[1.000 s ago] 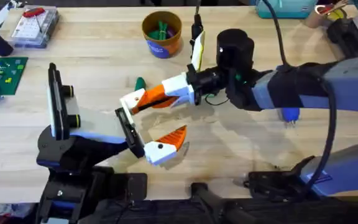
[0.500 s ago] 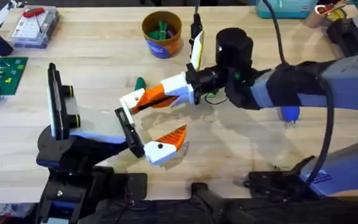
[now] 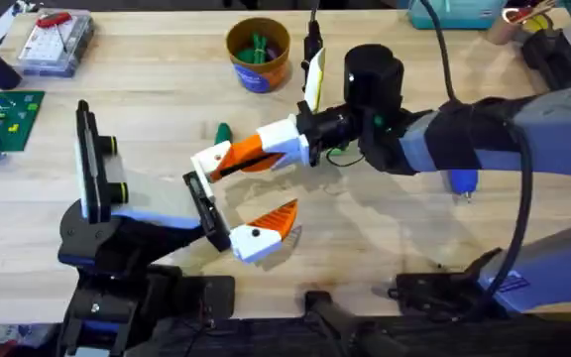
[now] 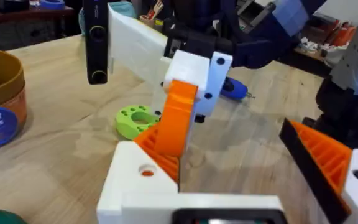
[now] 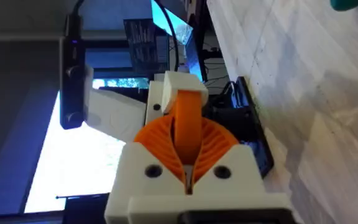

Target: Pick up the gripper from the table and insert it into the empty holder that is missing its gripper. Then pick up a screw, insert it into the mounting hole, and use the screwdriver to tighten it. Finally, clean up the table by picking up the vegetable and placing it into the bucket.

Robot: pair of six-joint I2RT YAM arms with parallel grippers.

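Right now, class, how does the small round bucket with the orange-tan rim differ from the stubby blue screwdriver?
The small round orange-rimmed, blue-based bucket stands upright; the stubby blue pen-shaped screwdriver lies flat. The bucket is wide, open-topped and holds green items; the screwdriver is slim. The bucket stands in the open; the screwdriver lies partly under the blue-sleeved right arm. Both rest on the wooden table.

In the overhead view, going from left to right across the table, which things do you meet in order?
Green board → clear plastic box → black upright bracket → bucket → black cylinder → blue screwdriver.
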